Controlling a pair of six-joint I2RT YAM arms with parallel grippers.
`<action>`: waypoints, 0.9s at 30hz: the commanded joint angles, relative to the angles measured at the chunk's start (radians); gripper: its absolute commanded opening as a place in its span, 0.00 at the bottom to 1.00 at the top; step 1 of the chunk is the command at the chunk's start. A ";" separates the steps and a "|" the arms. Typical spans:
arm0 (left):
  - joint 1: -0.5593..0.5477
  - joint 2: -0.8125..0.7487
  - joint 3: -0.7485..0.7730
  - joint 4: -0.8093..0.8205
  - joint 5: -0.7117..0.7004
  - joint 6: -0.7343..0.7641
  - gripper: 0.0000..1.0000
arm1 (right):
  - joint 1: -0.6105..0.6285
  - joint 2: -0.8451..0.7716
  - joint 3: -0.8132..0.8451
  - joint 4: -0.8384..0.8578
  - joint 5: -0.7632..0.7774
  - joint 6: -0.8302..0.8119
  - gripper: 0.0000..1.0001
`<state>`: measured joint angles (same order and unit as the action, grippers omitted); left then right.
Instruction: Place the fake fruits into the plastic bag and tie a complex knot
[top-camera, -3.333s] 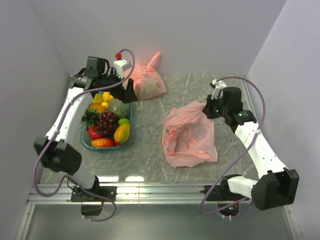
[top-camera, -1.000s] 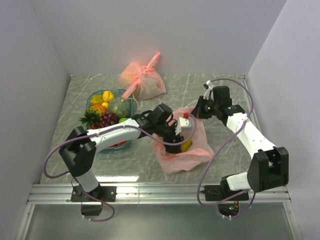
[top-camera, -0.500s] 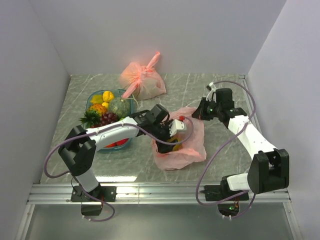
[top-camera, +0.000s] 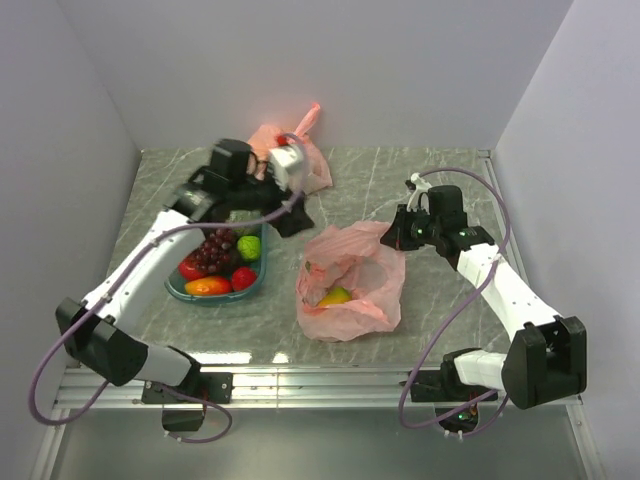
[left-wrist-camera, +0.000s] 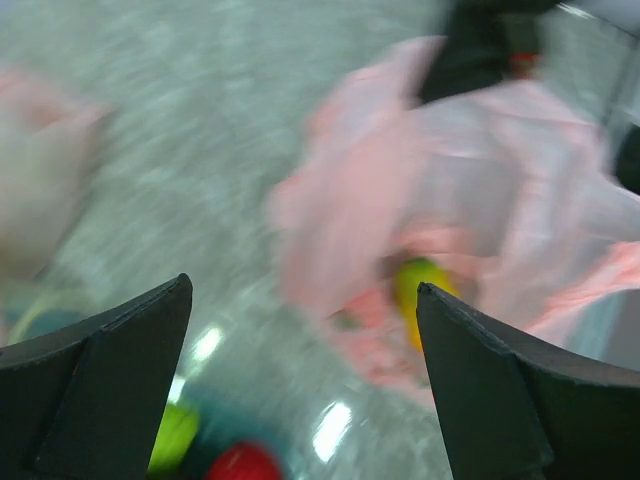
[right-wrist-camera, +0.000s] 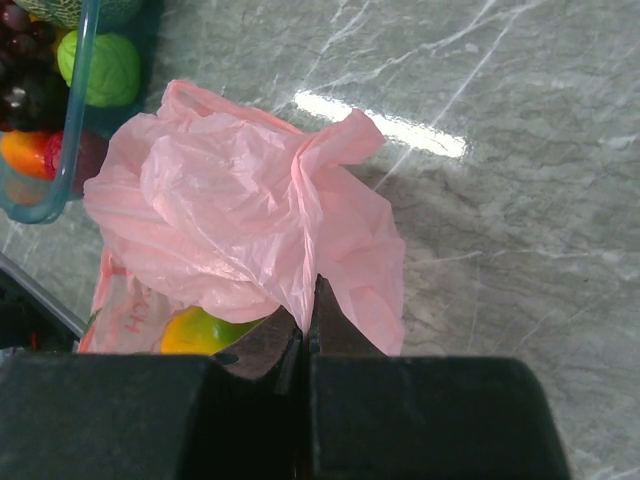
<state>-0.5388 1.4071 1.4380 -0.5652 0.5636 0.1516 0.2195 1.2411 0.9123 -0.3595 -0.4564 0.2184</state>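
Grey marble tabletop lies between pale walls. We hold the bag open at mid-table, our right gripper clenched on its far-right rim, with one mango inside. Our left gripper hangs spread and empty just right of the tray's far end, so we judge it the nearer tool for the next pick. The fruits lie left and near of it, the bag right and near. Its wrist view is smeared, and its arm hides the tray's far end.
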 joint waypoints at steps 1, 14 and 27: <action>0.169 -0.036 0.070 -0.194 -0.098 -0.027 0.99 | 0.006 -0.035 0.010 0.013 0.021 -0.024 0.00; 0.562 -0.053 0.015 -0.394 -0.534 0.135 0.99 | 0.012 -0.023 -0.003 0.013 0.013 -0.028 0.00; 0.615 0.228 0.144 -0.542 -0.473 0.195 0.99 | 0.015 -0.014 0.005 0.005 0.038 -0.030 0.00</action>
<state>0.0643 1.6287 1.5398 -1.0237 0.0483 0.3210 0.2268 1.2377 0.9119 -0.3603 -0.4419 0.2062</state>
